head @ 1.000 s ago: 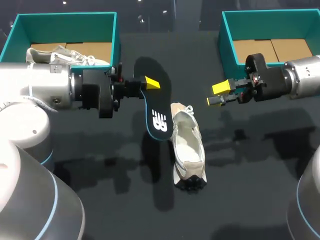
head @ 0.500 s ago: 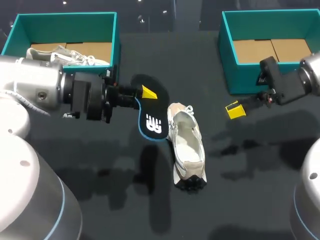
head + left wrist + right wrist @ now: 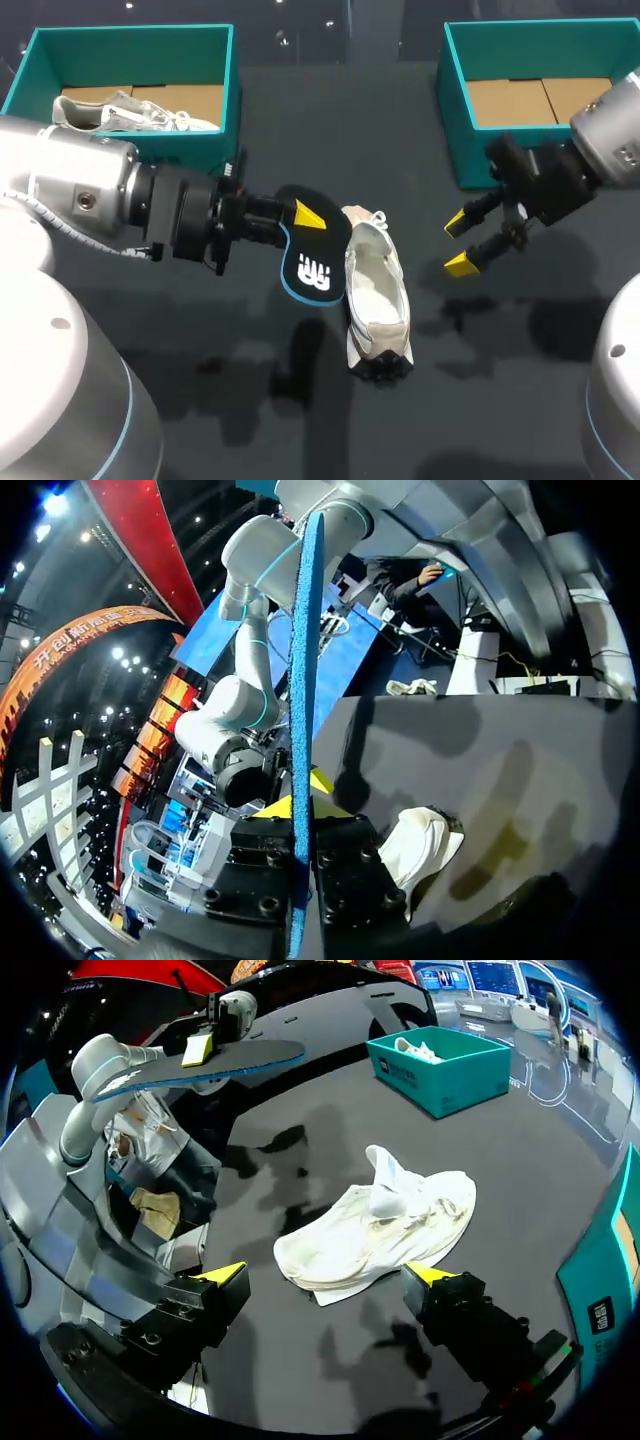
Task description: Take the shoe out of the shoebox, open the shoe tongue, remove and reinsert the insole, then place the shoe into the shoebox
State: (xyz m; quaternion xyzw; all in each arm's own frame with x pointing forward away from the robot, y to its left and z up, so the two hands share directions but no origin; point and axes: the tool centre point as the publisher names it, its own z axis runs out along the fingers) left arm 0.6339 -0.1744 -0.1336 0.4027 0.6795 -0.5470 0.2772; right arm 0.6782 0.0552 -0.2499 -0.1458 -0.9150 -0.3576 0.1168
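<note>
"Dark table point(image 3: 480, 400), with the shoe point(image 3: 378, 300) lying at its middle, well apart from the left shoebox point(image 3: 130, 38) and the right shoebox point(image 3: 452, 110): which step is figured?" asks the student.

"Reinsertion of the insole point(image 3: 312, 262), most likely," replies the tutor. "It is out of the shoe and clamped between the fingers of the left gripper point(image 3: 300, 220), held off the table just beside the shoe's opening. The right gripper point(image 3: 458, 243) hangs near the shoe's other side, fingers spread and holding nothing."

"What does the next move call for?"

"Probably the right gripper steadies the shoe or holds its collar open, while the left gripper tips the insole toe-first into the opening. So thin a piece may buckle if driven in askew."

"And against the earlier frames?"

"The insole has moved from near the left shoebox toward the shoe. The right gripper has swung away from the right shoebox and turned, its fingers now standing plainly apart."
</note>
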